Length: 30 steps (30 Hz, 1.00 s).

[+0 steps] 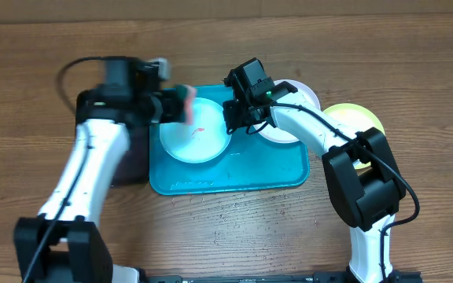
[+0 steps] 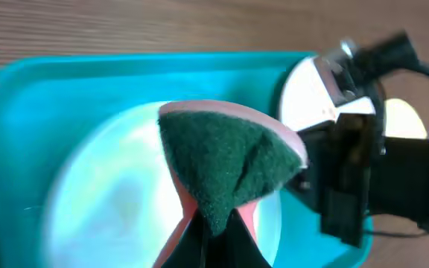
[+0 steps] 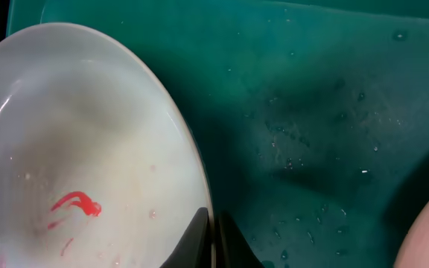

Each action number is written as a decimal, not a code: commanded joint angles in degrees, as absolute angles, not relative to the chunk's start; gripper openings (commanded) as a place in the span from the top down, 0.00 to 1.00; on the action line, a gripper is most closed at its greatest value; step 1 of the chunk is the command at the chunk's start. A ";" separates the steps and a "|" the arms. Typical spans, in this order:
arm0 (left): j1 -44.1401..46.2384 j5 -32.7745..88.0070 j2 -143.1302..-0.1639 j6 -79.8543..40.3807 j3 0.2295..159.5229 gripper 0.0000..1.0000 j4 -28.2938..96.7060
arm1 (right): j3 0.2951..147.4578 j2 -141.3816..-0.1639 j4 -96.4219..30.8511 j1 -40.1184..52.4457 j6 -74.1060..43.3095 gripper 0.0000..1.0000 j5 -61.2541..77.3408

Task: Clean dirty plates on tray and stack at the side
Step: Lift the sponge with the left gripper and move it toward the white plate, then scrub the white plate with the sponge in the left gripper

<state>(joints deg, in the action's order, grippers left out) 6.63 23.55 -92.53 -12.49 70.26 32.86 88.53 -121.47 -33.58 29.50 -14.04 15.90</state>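
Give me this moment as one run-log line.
left gripper: shut on sponge over light cyan plate | right gripper: shut on plate rim | red smear: present

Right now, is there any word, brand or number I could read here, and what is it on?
None: no text can be read in any view. The tray, the plate on it and the sponge bear no lettering.

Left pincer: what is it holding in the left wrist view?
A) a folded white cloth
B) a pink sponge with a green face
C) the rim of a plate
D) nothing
B: the left pincer is shut on a pink sponge with a green scouring face, above the plate on the tray.
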 commanded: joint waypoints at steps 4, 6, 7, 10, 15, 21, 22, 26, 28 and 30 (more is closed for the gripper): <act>17.74 10.13 -98.41 -25.36 70.26 0.96 31.42 | 85.67 -119.81 -32.29 29.26 -21.32 0.96 16.08; 19.14 9.61 -100.09 -26.46 70.26 0.96 31.05 | 85.45 -119.83 -32.27 29.26 -22.70 0.96 15.18; 19.62 9.37 -100.90 -27.35 70.26 0.96 31.05 | 85.45 -119.85 -32.40 29.26 -23.40 0.96 15.00; 20.43 8.36 -103.02 -30.37 70.26 0.96 31.00 | 85.45 -119.92 -32.29 29.26 -24.73 0.96 14.98; 20.43 8.08 -105.21 -30.96 70.26 0.96 31.03 | 85.45 -120.49 -33.80 29.26 -28.75 0.96 11.16; 20.40 3.44 -105.45 -33.08 70.26 0.96 30.59 | 85.45 -121.60 -33.74 29.26 -30.28 0.96 12.49; 20.47 3.64 -105.58 -33.28 70.26 0.96 30.15 | 85.45 -121.64 -33.74 29.34 -30.28 0.96 13.43; 20.84 3.68 -105.71 -34.83 70.24 0.96 30.04 | 85.45 -121.64 -33.74 30.33 -30.28 0.96 13.52; 21.10 3.68 -105.75 -34.96 70.22 0.96 29.76 | 85.45 -121.64 -33.76 31.05 -30.30 0.96 13.10; 21.19 3.57 -105.78 -34.94 70.22 0.96 29.74 | 85.45 -121.64 -33.78 31.57 -30.37 0.96 12.38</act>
